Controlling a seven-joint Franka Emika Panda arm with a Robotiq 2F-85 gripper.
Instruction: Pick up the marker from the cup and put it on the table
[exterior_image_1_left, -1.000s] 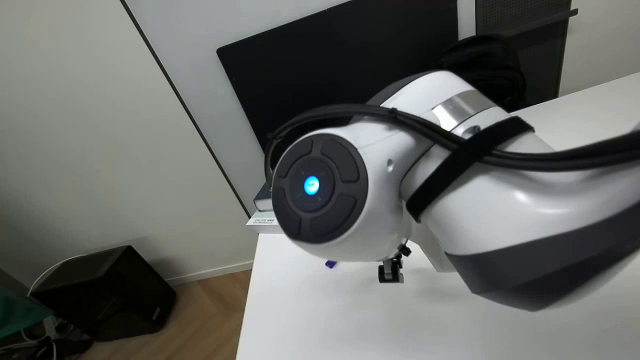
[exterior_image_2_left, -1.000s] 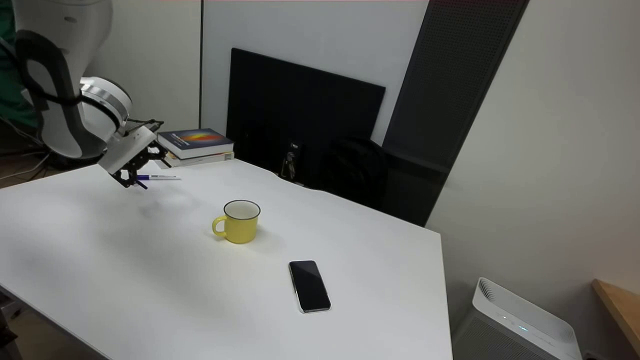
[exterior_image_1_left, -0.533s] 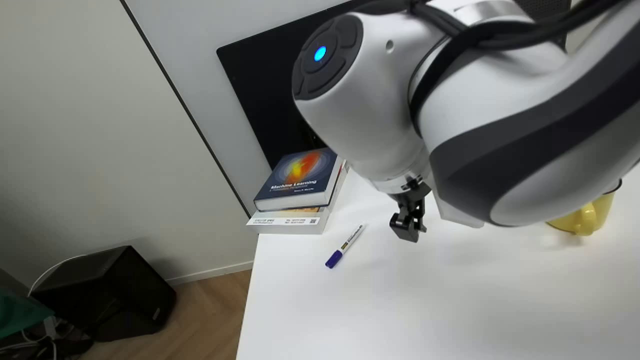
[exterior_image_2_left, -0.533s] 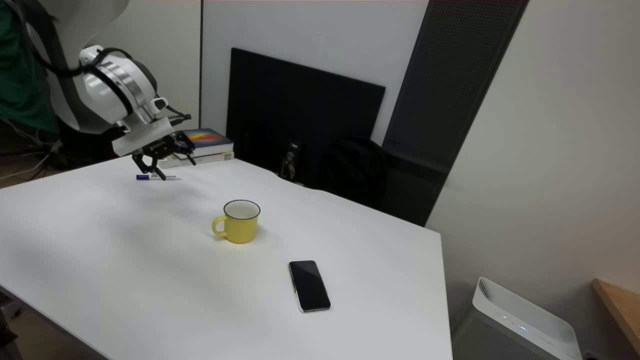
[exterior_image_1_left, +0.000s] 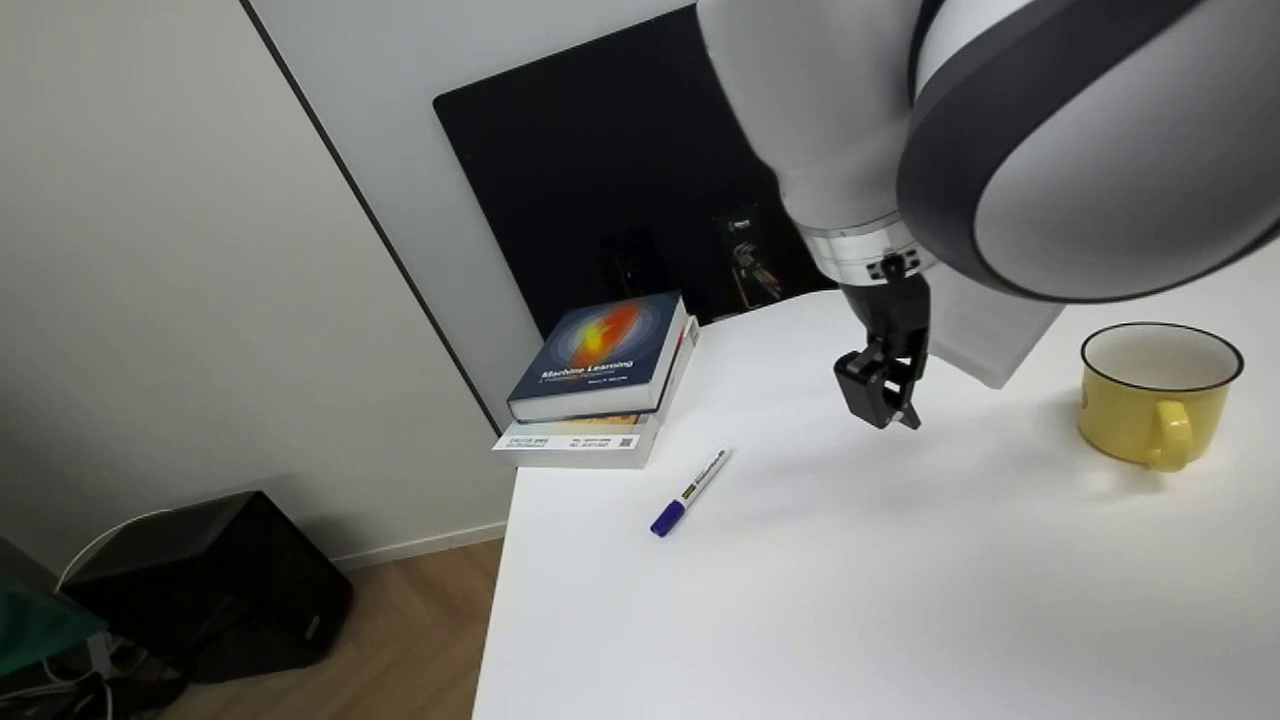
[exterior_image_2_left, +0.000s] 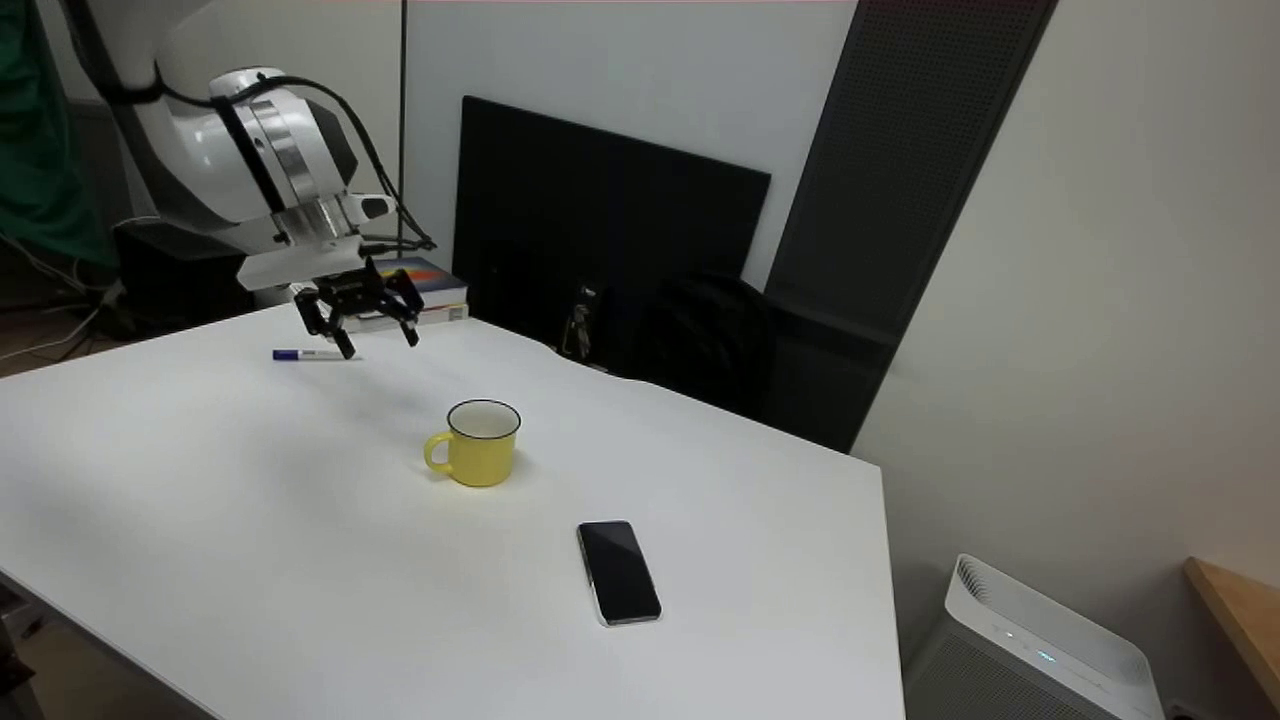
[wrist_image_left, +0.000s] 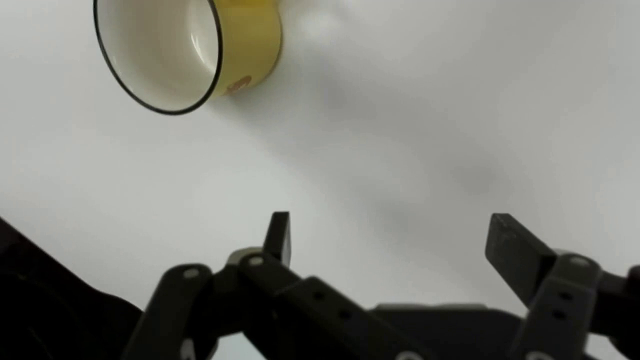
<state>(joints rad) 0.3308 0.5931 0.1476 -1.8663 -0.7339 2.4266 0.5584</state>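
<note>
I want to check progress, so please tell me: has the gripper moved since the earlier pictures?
Yes. In an exterior view, the gripper has moved toward the picture's right, nearer to the yellow cup, which has not moved.

Marker (exterior_image_1_left: 692, 490) on table (exterior_image_1_left: 800, 620), near books (exterior_image_1_left: 598, 365), mug (exterior_image_1_left: 1145, 415) well apart

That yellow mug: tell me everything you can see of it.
The yellow mug stands upright on the white table, touching nothing else; the open gripper hangs apart. It has a dark rim, whitish inside, one looped yellow handle and a reddish mark on its side. Its shine suggests enamel or ceramic. No contents show.
</note>
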